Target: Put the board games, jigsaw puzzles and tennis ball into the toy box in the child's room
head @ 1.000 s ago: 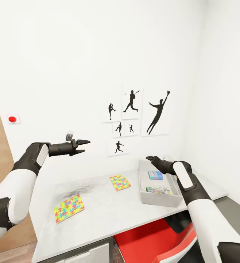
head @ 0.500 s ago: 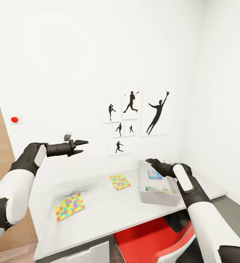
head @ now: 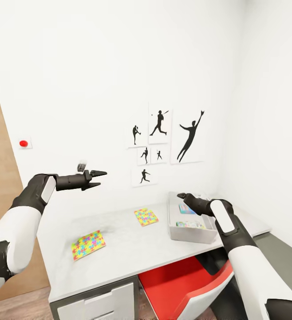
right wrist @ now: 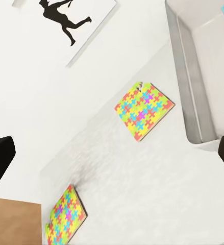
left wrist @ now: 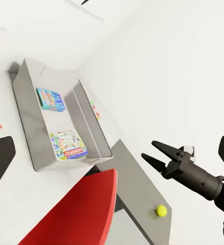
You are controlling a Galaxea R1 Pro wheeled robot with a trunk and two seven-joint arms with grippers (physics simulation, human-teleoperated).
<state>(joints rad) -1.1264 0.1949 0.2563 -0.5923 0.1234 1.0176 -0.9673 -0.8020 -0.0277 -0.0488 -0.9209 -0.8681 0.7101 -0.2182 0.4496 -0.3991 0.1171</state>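
1. Sitting at the right end of the white table [head: 132,249], in the lower right of the head view, the grey toy box [head: 187,233] holds two board games: the blue one [left wrist: 51,98] toward its far end and the white-green one with a red logo [left wrist: 69,144] nearer.
2. Two jigsaw puzzles lie flat on the tabletop, well apart: one [head: 146,217] just left of the toy box, the other [head: 88,244] toward the lower left.
3. The tennis ball [left wrist: 161,210] lies on the grey tabletop beside the white table, at the bottom of the left wrist view.
4. The right gripper [head: 181,195] hangs above the toy box's far end, fingers wide open, holding nothing.
5. The left gripper [head: 97,178], raised at mid-left before the wall, stands parted and empty.
6. Black silhouette posters [head: 163,142] hang on the wall; a red chair [head: 181,289] stands under the table.
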